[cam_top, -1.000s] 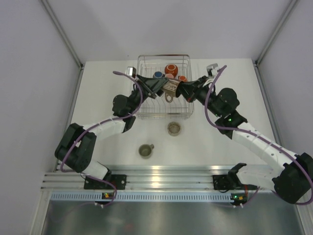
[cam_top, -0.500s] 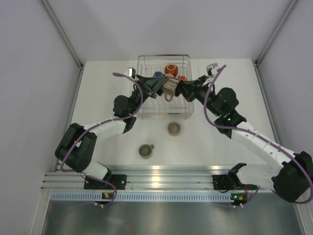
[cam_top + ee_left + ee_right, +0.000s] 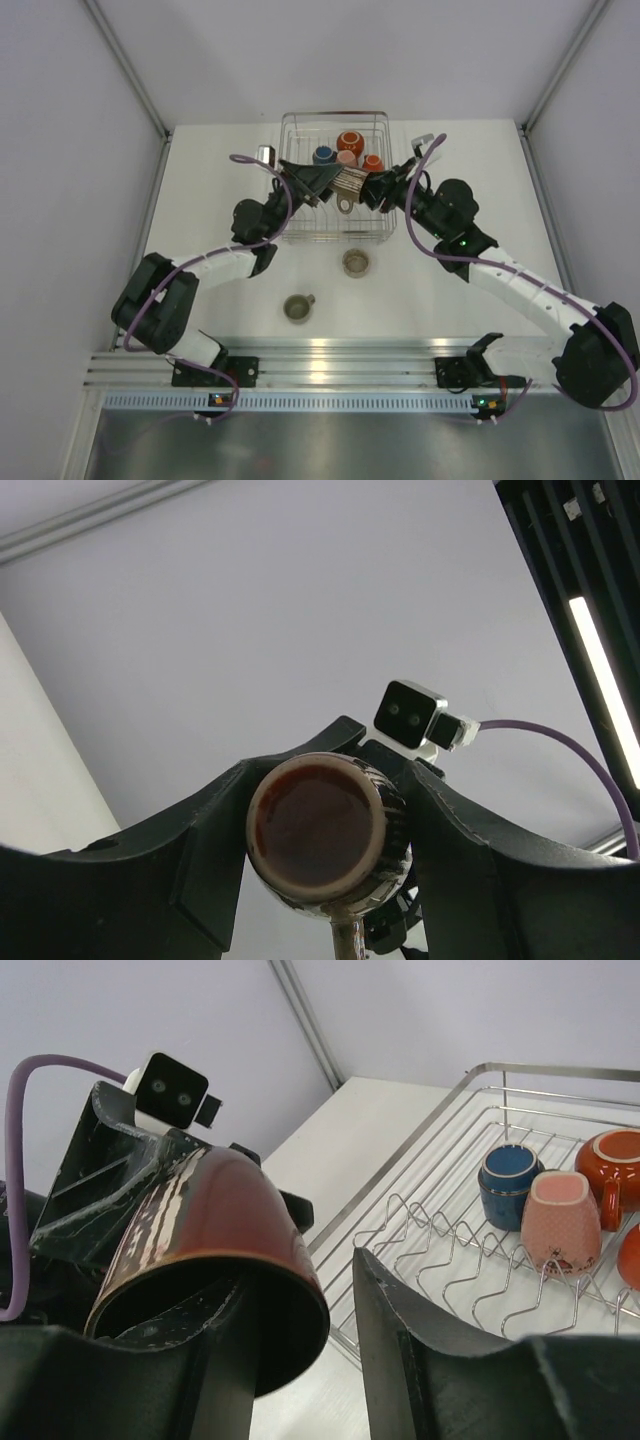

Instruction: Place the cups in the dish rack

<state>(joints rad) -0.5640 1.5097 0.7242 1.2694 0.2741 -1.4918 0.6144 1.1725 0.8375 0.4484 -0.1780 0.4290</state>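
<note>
You're holding both grippers over the near half of the dish rack (image 3: 300, 225). Your left gripper (image 3: 328, 790) is clamping the dark glossy cup (image 3: 215, 1210) by its sides, with the base facing its wrist camera. Your right gripper (image 3: 300, 1300) is straddling the cup's rim, fingers apart, with a sliver of gap showing. Beyond the right fingertips, a blue cup (image 3: 508, 1185) and a pink cup (image 3: 560, 1222) are sitting among the prongs.

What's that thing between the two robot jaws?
A dark glazed cup, above the dish rack; the top view shows it, both wrist views too.
</note>
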